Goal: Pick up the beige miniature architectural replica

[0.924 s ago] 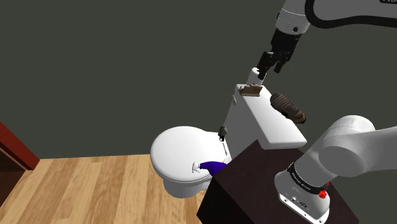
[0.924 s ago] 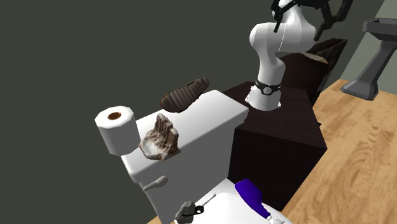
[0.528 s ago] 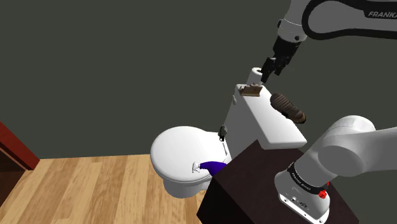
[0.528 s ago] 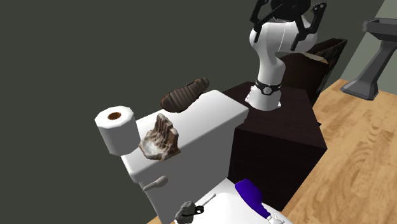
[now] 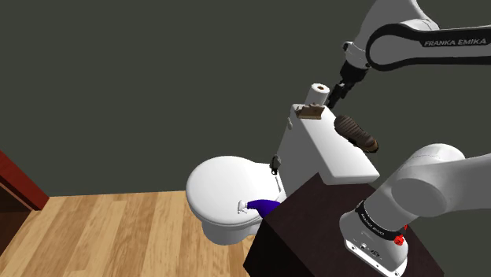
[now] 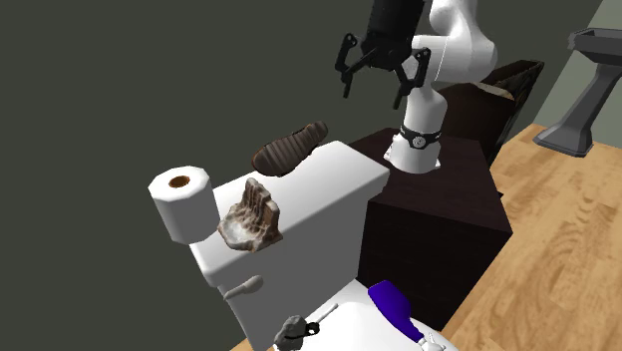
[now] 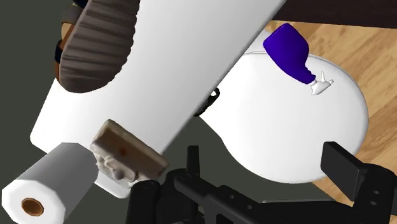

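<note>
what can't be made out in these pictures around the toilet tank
Shoulder view: the replica is too small to show its details.
Wrist view: the shoe is cut off by the picture's edge.
Second exterior view: the spray bottle runs off the bottom edge, and the sink is cut by the right edge.

Miniature replica (image 6: 249, 216) at near end of tank lid (image 6: 329, 184), just beside toilet roll (image 6: 181, 202); shoe (image 6: 289, 148) at far edge; gripper (image 6: 375, 90) aloft, fingers (image 6: 346, 82) apart.
</note>
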{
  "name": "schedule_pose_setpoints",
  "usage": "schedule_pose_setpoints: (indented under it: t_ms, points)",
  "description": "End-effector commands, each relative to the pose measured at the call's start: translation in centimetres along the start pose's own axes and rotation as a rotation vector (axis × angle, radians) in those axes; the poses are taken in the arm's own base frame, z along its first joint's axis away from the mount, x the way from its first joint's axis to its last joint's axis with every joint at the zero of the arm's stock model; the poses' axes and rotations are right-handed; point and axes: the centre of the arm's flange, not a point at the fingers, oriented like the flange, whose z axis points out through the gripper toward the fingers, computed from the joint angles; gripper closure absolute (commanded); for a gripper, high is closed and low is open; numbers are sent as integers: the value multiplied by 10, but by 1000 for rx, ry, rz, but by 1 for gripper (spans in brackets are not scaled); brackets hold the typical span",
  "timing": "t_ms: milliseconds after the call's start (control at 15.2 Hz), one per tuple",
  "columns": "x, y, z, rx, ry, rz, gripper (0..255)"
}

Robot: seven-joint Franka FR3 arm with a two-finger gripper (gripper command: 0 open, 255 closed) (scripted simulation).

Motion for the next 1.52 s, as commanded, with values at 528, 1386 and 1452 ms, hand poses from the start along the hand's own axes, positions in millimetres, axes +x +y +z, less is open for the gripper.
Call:
schedule_pose_setpoints:
  t_ms: [528,1386,1452]
  points:
    - [19,97,85,-13,57,-177,0]
    - [65,204,184,-26,121,-377,0]
    - [65,203,189,-26,121,-377,0]
